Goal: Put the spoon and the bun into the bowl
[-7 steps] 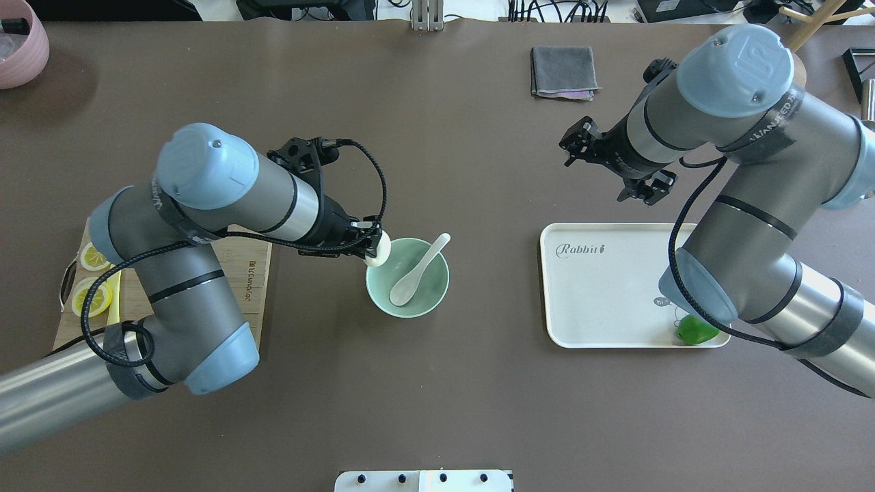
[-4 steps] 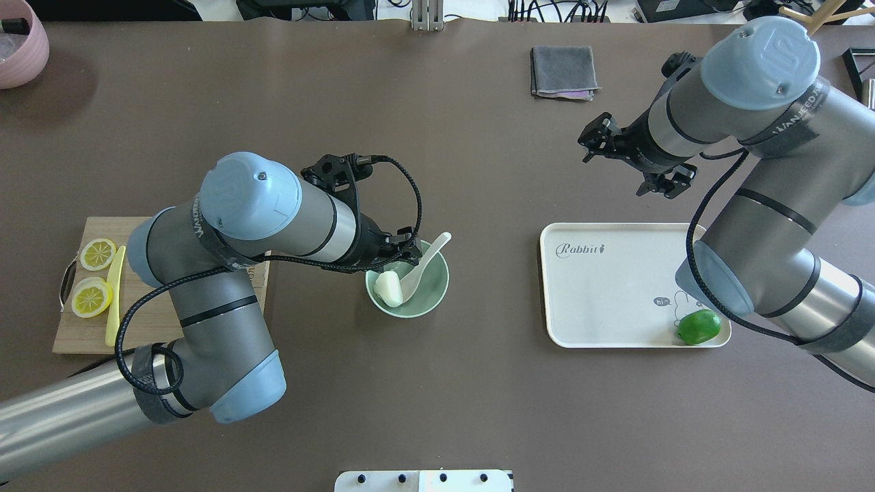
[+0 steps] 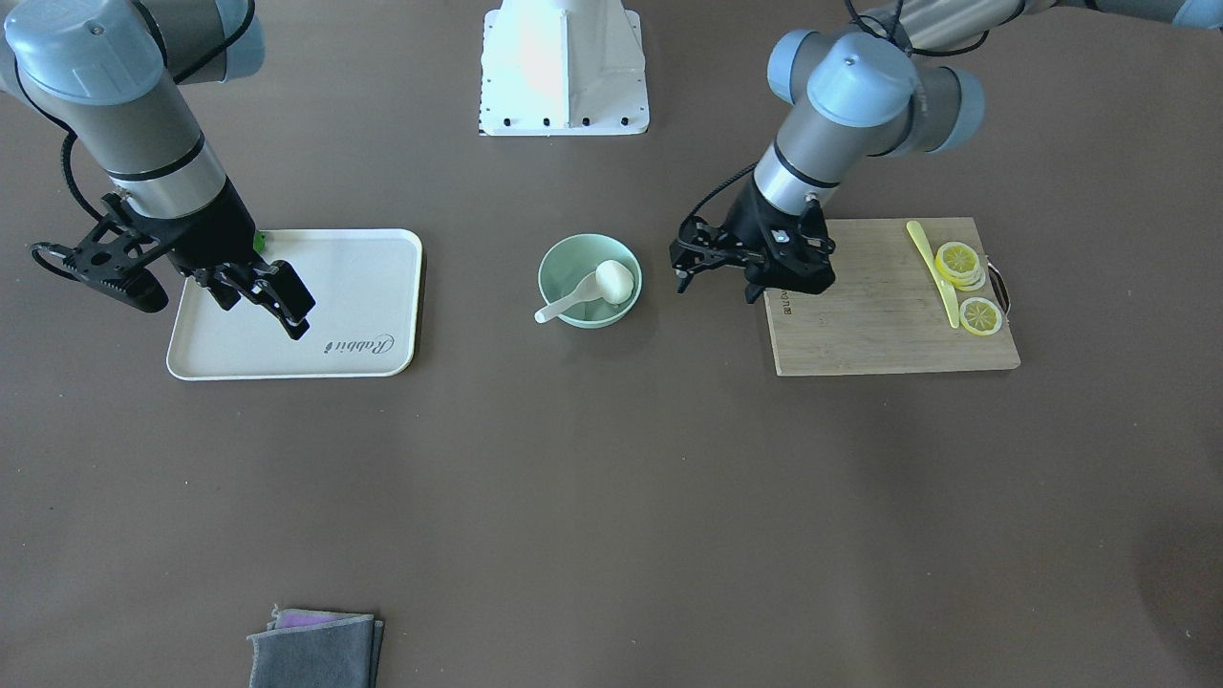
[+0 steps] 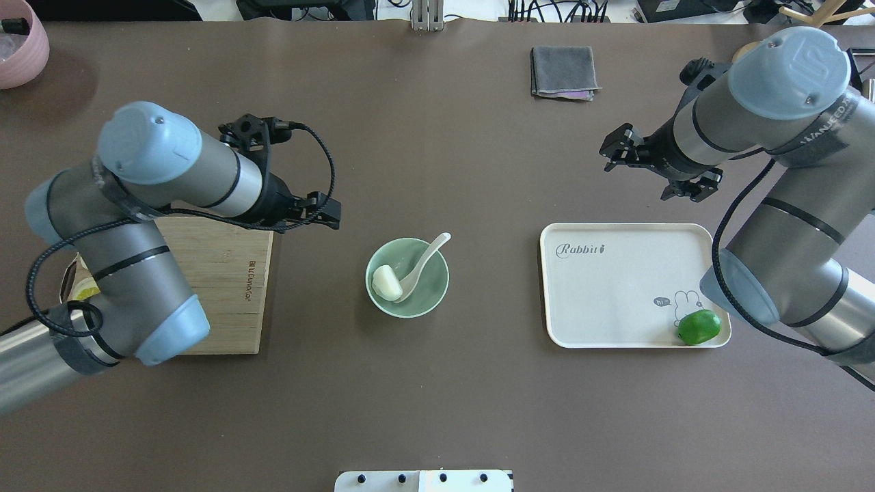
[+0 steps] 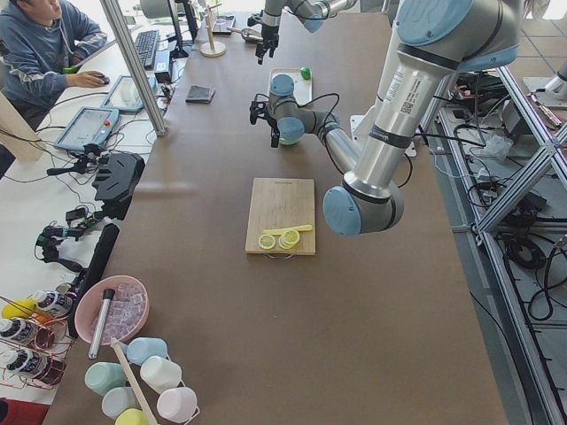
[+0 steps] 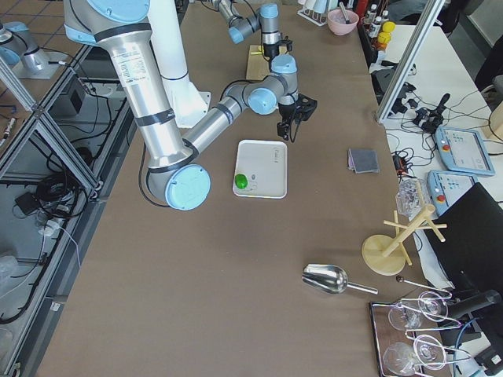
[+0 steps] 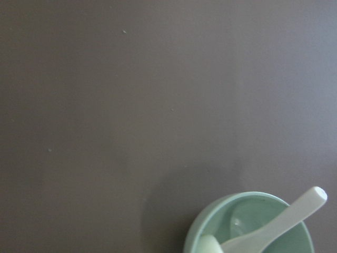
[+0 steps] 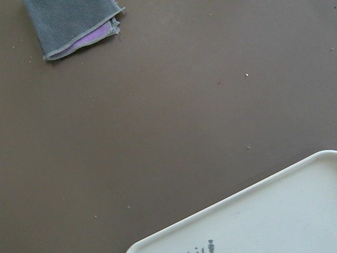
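The pale mint-green bowl (image 4: 439, 292) stands mid-table. The white bun (image 4: 386, 281) lies inside it on the left. The white soup spoon (image 4: 424, 262) rests in it beside the bun, with its handle over the far right rim. In the front-facing view the bowl (image 3: 556, 261) holds the bun (image 3: 614, 280) and the spoon (image 3: 564, 306). My left gripper (image 4: 333, 214) is open and empty, left of the bowl and clear of it. My right gripper (image 4: 636, 174) is open and empty, beyond the tray. The left wrist view shows the bowl's rim (image 7: 194, 233) and the spoon (image 7: 284, 224).
A wooden cutting board (image 4: 219, 273) with lemon slices (image 3: 960, 263) and a yellow knife (image 3: 932, 263) lies left of the bowl. A white tray (image 4: 615, 287) with a green lime (image 4: 698, 326) lies on the right. A grey cloth (image 4: 563, 71) is at the far side, and a pink bowl (image 4: 17, 41) in the far left corner.
My left gripper carried the bun over the bowl, let it go inside, then drew back to the left. My right arm moved further right, away from the bowl.
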Robot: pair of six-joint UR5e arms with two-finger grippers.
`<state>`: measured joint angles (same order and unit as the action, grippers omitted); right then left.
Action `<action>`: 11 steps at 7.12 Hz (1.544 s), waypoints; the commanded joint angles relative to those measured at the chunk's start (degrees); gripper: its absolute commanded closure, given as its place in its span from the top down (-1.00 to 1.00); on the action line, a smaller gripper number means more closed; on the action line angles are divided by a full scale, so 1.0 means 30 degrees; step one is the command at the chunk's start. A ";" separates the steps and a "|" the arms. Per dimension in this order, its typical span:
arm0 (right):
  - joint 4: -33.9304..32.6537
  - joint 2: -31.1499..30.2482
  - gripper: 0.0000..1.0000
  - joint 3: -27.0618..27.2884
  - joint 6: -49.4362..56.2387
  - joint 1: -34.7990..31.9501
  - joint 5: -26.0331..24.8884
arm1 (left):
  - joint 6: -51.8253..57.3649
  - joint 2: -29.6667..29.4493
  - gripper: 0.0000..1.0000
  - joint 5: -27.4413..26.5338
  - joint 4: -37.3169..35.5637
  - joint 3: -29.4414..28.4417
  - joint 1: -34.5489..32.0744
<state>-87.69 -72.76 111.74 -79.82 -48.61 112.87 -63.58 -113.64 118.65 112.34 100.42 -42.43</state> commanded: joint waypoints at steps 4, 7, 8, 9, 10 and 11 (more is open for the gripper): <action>0.0137 -0.5036 1.00 0.1369 1.1724 -0.5461 0.3881 | 1.5369 0.5091 0.97 0.6398 -0.0035 -0.3022 -1.0268; 0.0166 -0.6216 1.00 -0.1784 1.9900 -1.0209 0.7162 | 2.1735 0.5798 0.96 0.7089 -0.3270 -0.4382 -1.4789; 0.0166 -0.6245 1.00 -0.2552 2.1404 -1.1092 0.7694 | 2.1982 0.5508 0.96 0.7060 -0.4476 -0.4324 -1.5062; 0.0166 -0.6507 1.00 -0.3081 2.2260 -1.1449 0.8047 | 2.1723 0.5041 0.97 0.7060 -0.5707 -0.4294 -1.5180; 0.0166 -0.6625 1.00 -0.3638 2.3139 -1.1627 0.8689 | 2.1721 0.3819 0.97 0.6973 -0.8503 -0.4178 -1.5704; 0.0166 -0.6685 1.00 -0.3672 2.3235 -1.1658 0.8783 | 2.1895 0.3661 0.97 0.6798 -0.9575 -0.3858 -1.5854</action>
<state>-87.19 -92.46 101.66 -11.75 -83.06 138.15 1.69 -100.94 139.53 89.35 88.00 -89.02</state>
